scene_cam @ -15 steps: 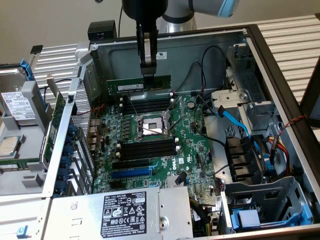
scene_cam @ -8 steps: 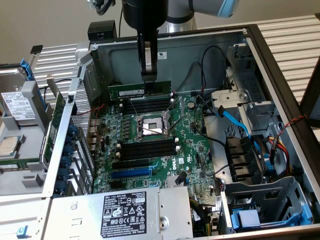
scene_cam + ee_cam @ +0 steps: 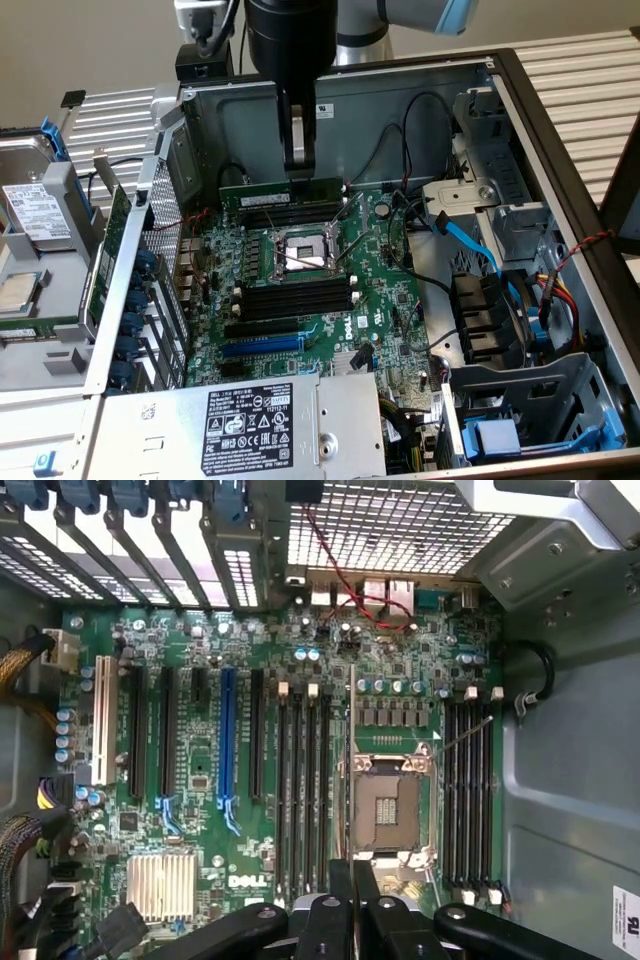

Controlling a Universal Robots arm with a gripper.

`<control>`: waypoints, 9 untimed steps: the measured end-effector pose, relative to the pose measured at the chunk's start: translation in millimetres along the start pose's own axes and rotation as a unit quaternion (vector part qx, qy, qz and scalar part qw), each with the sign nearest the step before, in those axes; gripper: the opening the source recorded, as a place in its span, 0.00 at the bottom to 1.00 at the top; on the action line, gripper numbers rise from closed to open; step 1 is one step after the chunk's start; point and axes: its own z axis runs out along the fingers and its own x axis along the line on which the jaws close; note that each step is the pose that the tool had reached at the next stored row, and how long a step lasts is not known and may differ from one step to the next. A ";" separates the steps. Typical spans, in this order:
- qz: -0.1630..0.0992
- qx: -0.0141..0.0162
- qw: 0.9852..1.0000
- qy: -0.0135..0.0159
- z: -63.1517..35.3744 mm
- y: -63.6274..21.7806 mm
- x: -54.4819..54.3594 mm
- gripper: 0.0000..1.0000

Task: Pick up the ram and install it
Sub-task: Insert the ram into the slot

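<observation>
Open computer case, hand clamped shut on the ram.
Over the green motherboard, the ram is held on edge, high up by the black memory slots between the processor socket and the blue slot.
</observation>
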 end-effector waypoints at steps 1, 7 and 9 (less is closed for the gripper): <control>0.000 0.000 1.000 0.000 1.8 -0.1 0.3 0.13; 0.001 0.000 1.000 0.000 12.6 -0.4 2.6 0.13; 0.001 0.000 1.000 0.000 16.1 -0.6 3.4 0.13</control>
